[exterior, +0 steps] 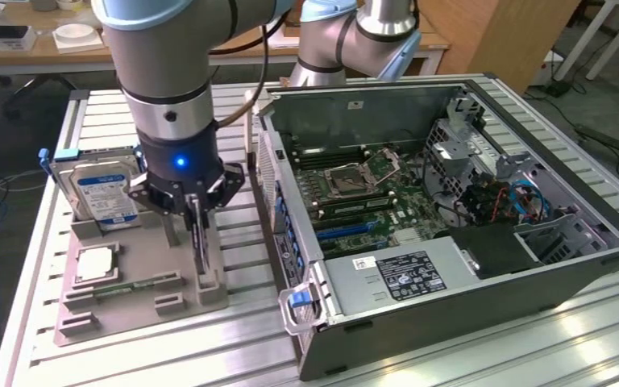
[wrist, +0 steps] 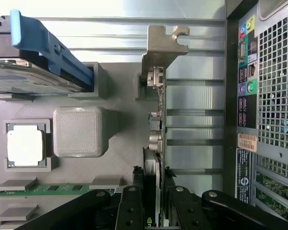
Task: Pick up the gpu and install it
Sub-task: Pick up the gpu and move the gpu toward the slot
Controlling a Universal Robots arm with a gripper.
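The gpu (exterior: 202, 262) is a thin black card standing on edge in a slot of the grey holder tray (exterior: 126, 310), on the exterior view's left of the open computer case (exterior: 450, 201). My gripper (exterior: 197, 234) comes straight down onto it. In the wrist view the gpu (wrist: 156, 120) shows edge-on, with its silver-grey bracket (wrist: 161, 45) at the far end. The gripper (wrist: 152, 203) is shut on the card, and a black finger (wrist: 131, 206) presses each face. I cannot tell whether the card's lower edge still rests in the slot.
A silver hard drive (exterior: 100, 193) with a blue-and-white label stands in the tray's back corner. A square silver chip (wrist: 25, 147) and a green memory stick (wrist: 43, 189) lie in the tray. The case's perforated rear wall (wrist: 273, 96) rises close beside the card.
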